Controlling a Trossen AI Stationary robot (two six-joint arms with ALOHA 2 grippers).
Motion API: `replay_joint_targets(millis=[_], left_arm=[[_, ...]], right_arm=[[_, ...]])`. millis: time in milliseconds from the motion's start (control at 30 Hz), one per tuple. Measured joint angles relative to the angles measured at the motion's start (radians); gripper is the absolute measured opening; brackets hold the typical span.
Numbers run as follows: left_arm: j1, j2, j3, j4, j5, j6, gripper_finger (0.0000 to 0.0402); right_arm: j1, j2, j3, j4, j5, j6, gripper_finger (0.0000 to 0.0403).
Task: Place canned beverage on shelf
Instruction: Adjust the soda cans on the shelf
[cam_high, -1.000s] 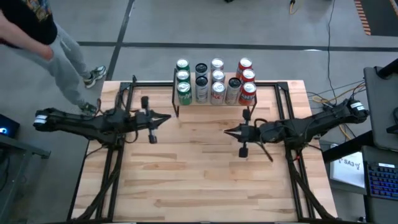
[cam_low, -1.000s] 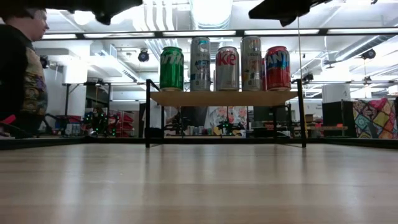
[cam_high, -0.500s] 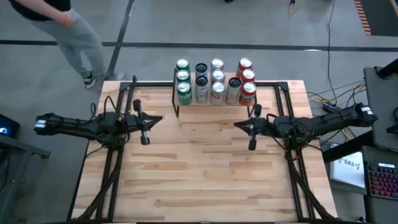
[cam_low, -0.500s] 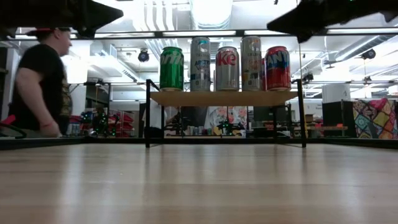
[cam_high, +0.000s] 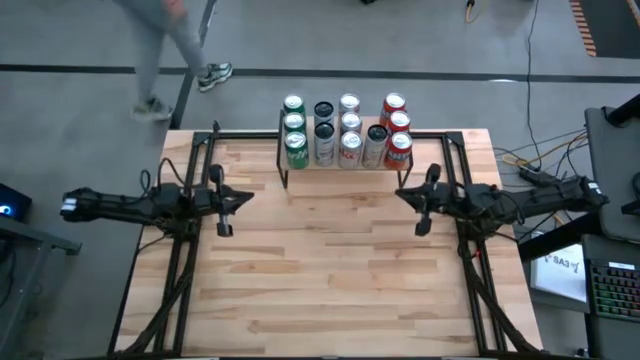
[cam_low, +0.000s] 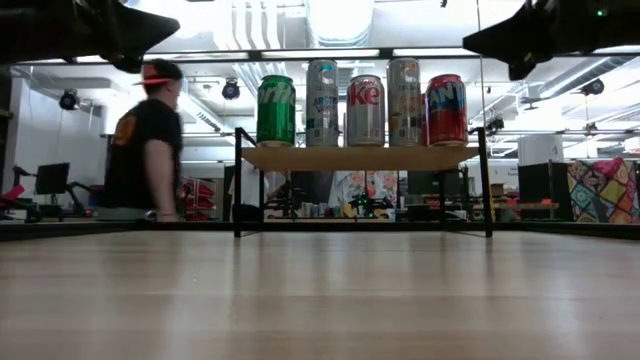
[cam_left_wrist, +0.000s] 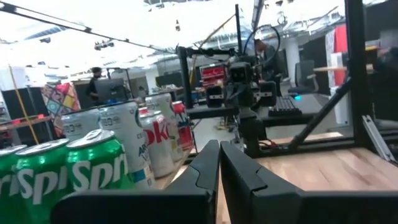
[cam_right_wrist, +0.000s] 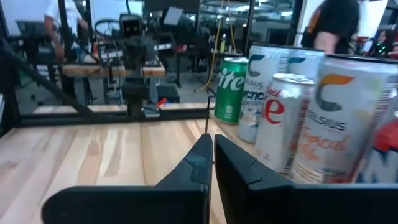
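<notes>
High view: both hands (cam_high: 243, 196) (cam_high: 402, 194) shut, empty.

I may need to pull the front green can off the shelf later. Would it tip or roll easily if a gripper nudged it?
Probably tippy: the green can is tall and narrow, upright at the shelf corner by the edge. Once on its side, its round body would likely roll. The smooth printed surface looks slippery. Neighbouring cans stand close, so a sideways push could knock them.
</notes>
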Motion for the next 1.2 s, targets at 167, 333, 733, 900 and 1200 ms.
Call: replay_joint_targets(millis=[167,333,733,900,1200], left_arm=[[0.000,-0.047,-0.023,0.005,0.000,-0.003,0.0000],[0.000,-0.077,-0.054,0.005,0.000,-0.002,0.0000],[0.000,-0.126,-0.082,0.004,-0.016,-0.003,0.0000],[0.000,-0.126,-0.083,0.006,-0.017,-0.016,0.0000],[0.000,-0.115,-0.083,0.071,-0.020,-0.033,0.0000]], right_arm=[[0.000,-0.122,-0.046,-0.002,0.002,-0.002,0.0009],[0.000,-0.242,-0.062,-0.081,0.012,0.000,0.0009],[0.000,-0.432,-0.062,-0.292,0.082,0.043,0.0009],[0.000,-0.450,-0.063,-0.296,0.083,0.066,0.0009],[0.000,-0.375,-0.016,-0.226,0.223,0.095,0.0009]])
